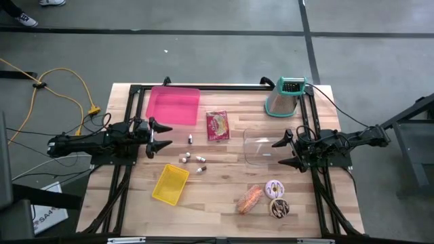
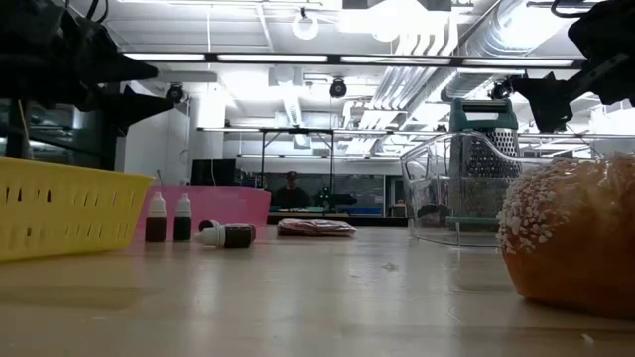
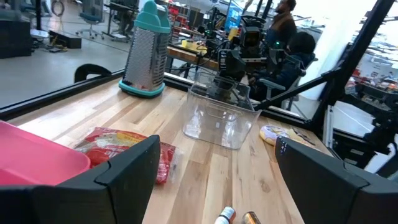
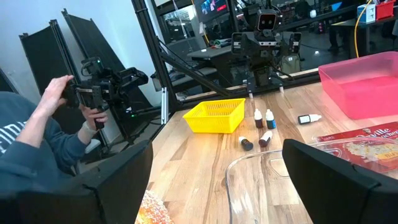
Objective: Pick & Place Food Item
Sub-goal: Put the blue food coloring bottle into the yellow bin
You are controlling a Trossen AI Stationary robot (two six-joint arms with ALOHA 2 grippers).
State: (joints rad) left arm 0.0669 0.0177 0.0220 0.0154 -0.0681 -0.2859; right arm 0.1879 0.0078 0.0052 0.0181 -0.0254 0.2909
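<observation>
The food lies on the wooden table: a red snack packet (image 1: 218,125) (image 3: 127,146) at the centre back, an orange sugared roll (image 1: 249,198) (image 2: 571,238), and two iced donuts (image 1: 274,188) (image 1: 279,208) at the near right. My left gripper (image 1: 154,135) (image 3: 217,168) stands open at the table's left side, pointing level toward the middle, with nothing between its fingers. Opposite it at the right side, my right gripper (image 1: 283,150) (image 4: 217,174) is open too, right beside a clear plastic container (image 1: 261,150) (image 4: 273,180).
A pink tray (image 1: 173,105) sits at the back left, a yellow basket (image 1: 171,184) near the front left, and several small bottles (image 1: 193,159) stand between them. A grater (image 1: 285,98) stands at the back right. A person (image 4: 37,143) sits beyond the table's near edge.
</observation>
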